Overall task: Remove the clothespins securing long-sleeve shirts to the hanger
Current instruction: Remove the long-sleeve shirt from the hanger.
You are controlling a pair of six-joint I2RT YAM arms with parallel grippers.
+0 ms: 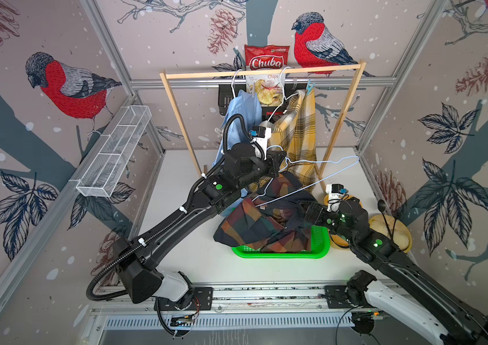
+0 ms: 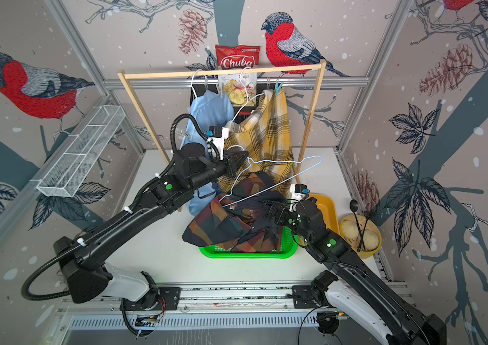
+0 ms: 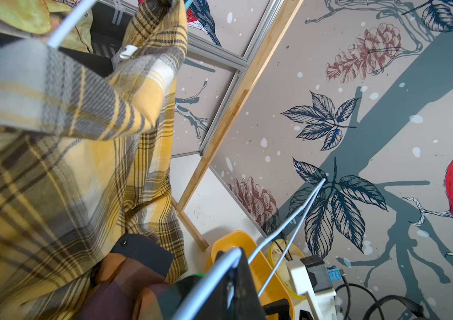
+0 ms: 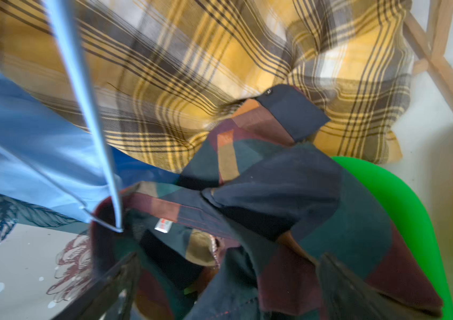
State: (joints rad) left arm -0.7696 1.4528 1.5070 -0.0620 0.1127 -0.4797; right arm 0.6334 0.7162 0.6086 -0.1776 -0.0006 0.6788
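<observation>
Hanger (image 4: 85,110) clamped in raised left end effector (image 1: 280,162), right end effector (image 4: 231,256) spread low

I am reading "Chuba" in white letters on the red top of the snack bag (image 1: 266,58), showing just above the wooden rail (image 1: 311,69) in both top views. Just below the rail, the bag's white part is showing "Chips". The small tag (image 4: 162,225) on the dark plaid shirt (image 4: 289,194) is coming out too blurred to read.

A dark plaid shirt (image 4: 289,194) lies heaped over a green basket (image 4: 414,207), wire hanger (image 4: 80,97) alongside.
</observation>
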